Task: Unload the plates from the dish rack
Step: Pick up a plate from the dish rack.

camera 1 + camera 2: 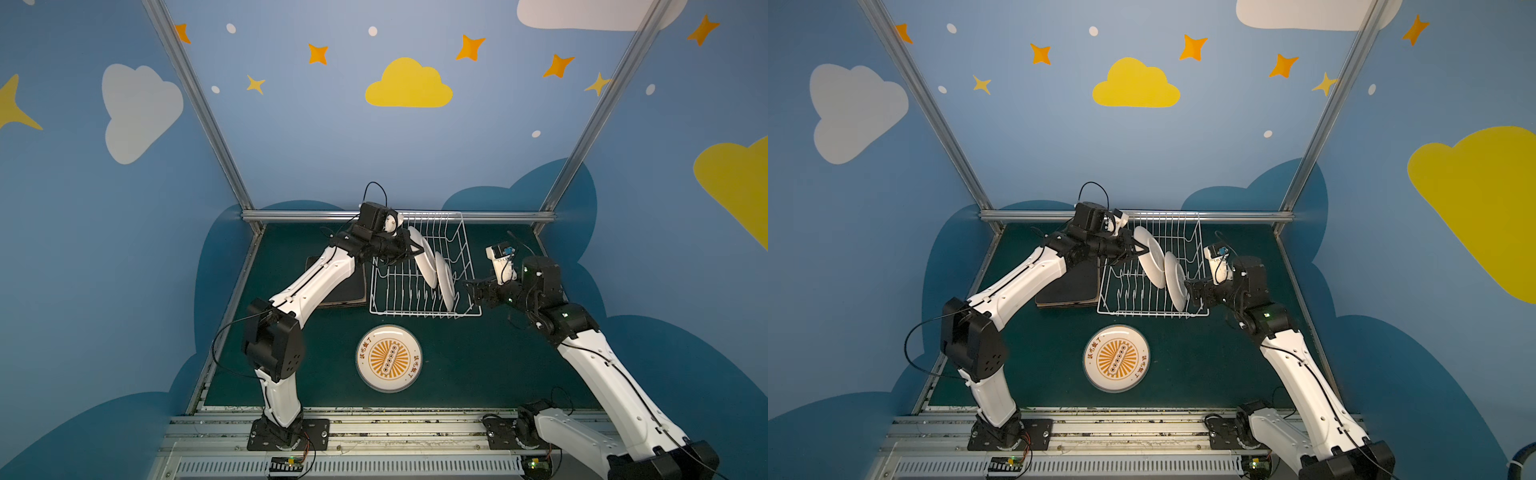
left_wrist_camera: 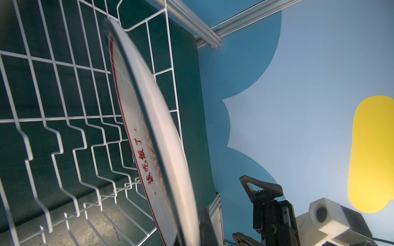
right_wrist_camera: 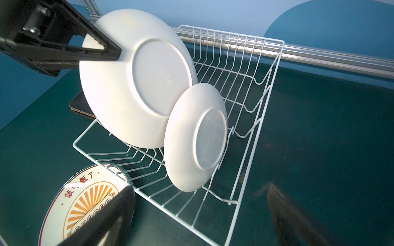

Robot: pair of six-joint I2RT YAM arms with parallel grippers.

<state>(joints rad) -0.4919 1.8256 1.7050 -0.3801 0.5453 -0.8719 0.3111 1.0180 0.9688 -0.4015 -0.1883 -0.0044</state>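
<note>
left gripper [image 1: 419, 250] clamped on rim of big plate [image 3: 128, 85] — plate tilted in rack [image 3: 275, 64] at back edge of worktop [image 1: 478, 365], possibly off the tines. small plate [image 3: 191, 138] leans at rack's right end; right gripper [image 1: 470, 291] just beside it, jaws apart.

Red characters 該吃飯了 ring the flat plate [image 1: 389, 358]; likewise the tilted plate [image 2: 149, 138].

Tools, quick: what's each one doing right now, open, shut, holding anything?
Left tool: closed on the rim of the bigger white plate.
Right tool: open, holding nothing.
</note>
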